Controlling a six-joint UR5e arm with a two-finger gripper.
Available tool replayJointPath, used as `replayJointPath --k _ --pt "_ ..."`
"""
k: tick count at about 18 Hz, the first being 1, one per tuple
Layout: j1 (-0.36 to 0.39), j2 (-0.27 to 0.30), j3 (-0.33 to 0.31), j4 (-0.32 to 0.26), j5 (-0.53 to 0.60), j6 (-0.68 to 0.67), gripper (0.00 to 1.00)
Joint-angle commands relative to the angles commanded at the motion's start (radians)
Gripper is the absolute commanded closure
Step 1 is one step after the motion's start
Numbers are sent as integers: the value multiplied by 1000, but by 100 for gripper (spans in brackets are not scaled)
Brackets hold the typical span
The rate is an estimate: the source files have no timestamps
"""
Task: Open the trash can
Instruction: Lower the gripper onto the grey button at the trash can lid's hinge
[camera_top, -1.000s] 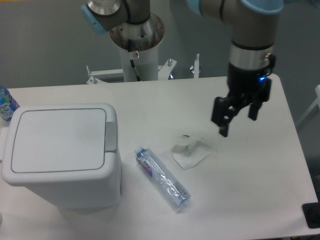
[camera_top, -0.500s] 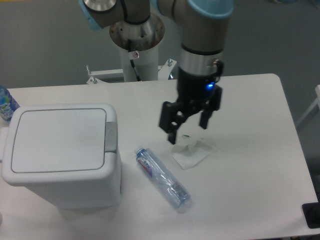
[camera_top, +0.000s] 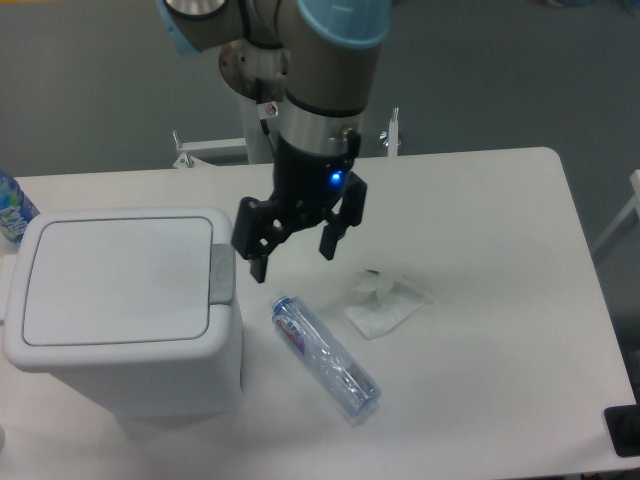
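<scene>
The trash can (camera_top: 125, 305) is a large white boxy bin at the left of the table, its flat lid shut. A small grey push-button tab (camera_top: 221, 275) sits at the lid's right edge. My gripper (camera_top: 292, 255) hangs open and empty above the table, just right of the tab and a little above it. Its left finger (camera_top: 254, 262) is close to the bin's right rim; I cannot tell whether it touches.
A clear plastic bottle (camera_top: 325, 355) lies on the table right of the bin. A crumpled clear wrapper (camera_top: 385, 300) lies further right. A blue-labelled bottle (camera_top: 12, 208) stands at the far left edge. The robot base (camera_top: 275, 110) stands behind the table.
The gripper has swept left across the table, from the right side over the wrapper to beside the bin's tab. It stays open. The objects have not moved.
</scene>
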Motion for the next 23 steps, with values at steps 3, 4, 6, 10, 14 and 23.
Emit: replayJointPath --k 3,4,6,10,14,23 --pt "0 -2 -3 0 -6 0 0" --pt "-2 -2 -3 0 -6 0 0" --pt "-5 -2 -3 0 -6 0 0" --pt "-6 -9 -5 2 -5 0 0" --pt "-8 -6 -25 6 -2 0 0" --pt "-17 -5 -34 9 0 0 0"
